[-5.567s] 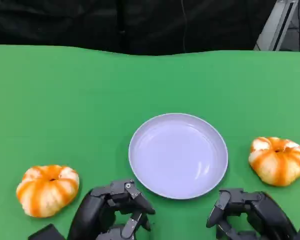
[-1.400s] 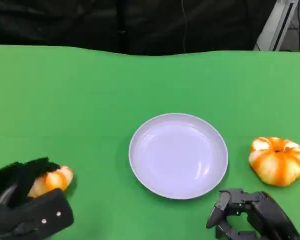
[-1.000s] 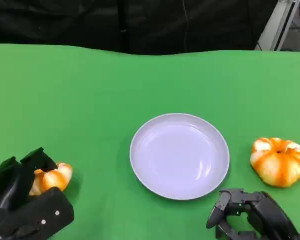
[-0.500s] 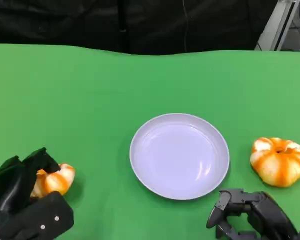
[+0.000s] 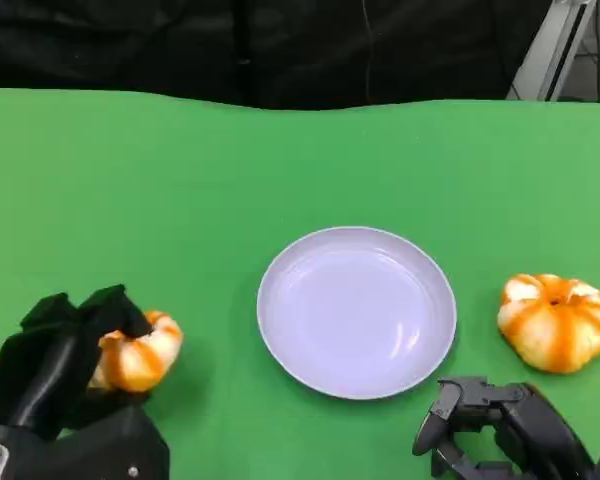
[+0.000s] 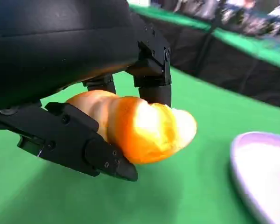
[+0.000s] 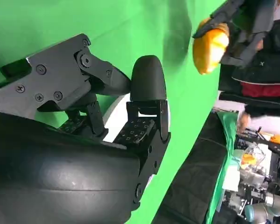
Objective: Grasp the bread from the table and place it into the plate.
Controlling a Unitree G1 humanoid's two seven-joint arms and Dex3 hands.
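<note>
Bread (image 5: 140,352) gripped in left hand (image 5: 55,375), fingers closed around it, raised off green table (image 5: 180,180) left of plate (image 5: 356,311) for carrying across. Second bread (image 5: 556,321) right of plate, untouched. Right hand (image 5: 500,430) near plate's edge, fingers curled, holding nothing.

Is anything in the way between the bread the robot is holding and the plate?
No, nothing visible is. The left hand grips the bread, and only bare green table lies between it and the empty plate. The other bread sits on the plate's far side, out of the path.
</note>
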